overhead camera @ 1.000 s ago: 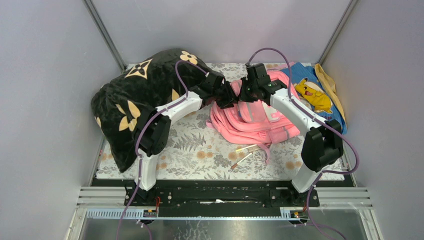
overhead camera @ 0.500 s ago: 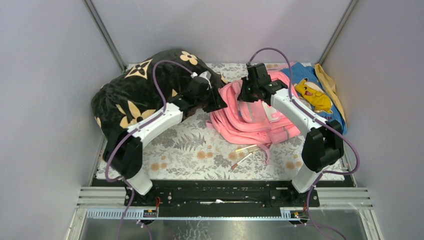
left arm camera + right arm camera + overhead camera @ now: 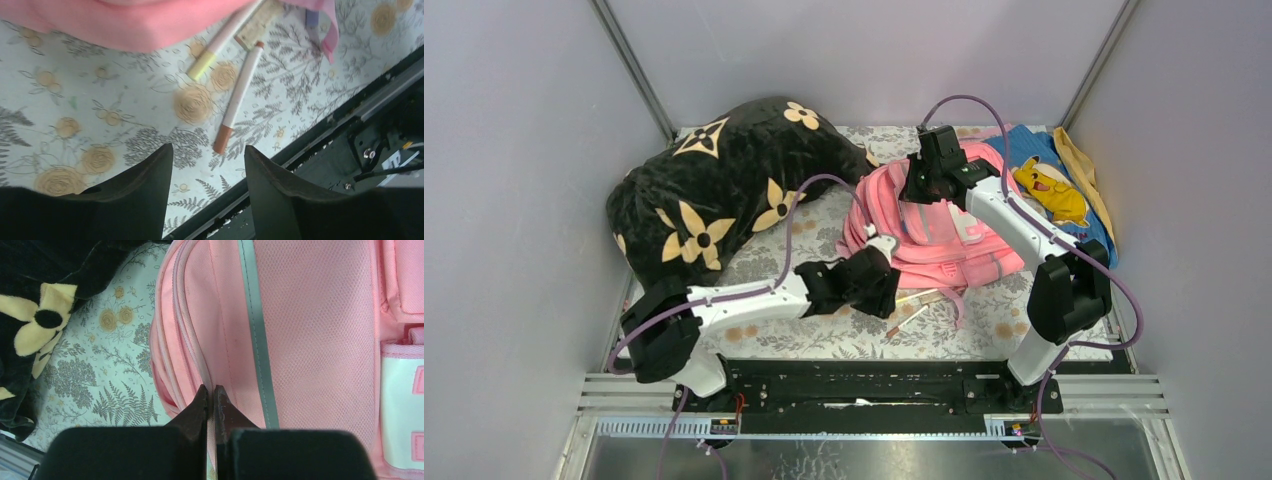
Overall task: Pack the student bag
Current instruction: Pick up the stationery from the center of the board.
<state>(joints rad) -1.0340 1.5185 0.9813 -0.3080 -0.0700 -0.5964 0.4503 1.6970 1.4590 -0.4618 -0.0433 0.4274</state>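
Clearly the left arm is the nearer one: the left claw (image 3: pixel 207 150), jaws apart and empty, hovers low over the bench (image 3: pixel 100 125) with the brown-tipped pen (image 3: pixel 239 97) just ahead of its gap, the pen's long axis slanting away toward the student bag (image 3: pixel 934 240). That bag lies flat mid-bench, just beyond the pen. The right claw (image 3: pixel 210 389) is pinched closed on the bag's side seam, probably steadying it for loading.

left arm (image 3: pixel 744 298) low, stretched rightward, jaws apart | right arm (image 3: pixel 1014 218) extended, jaws closed
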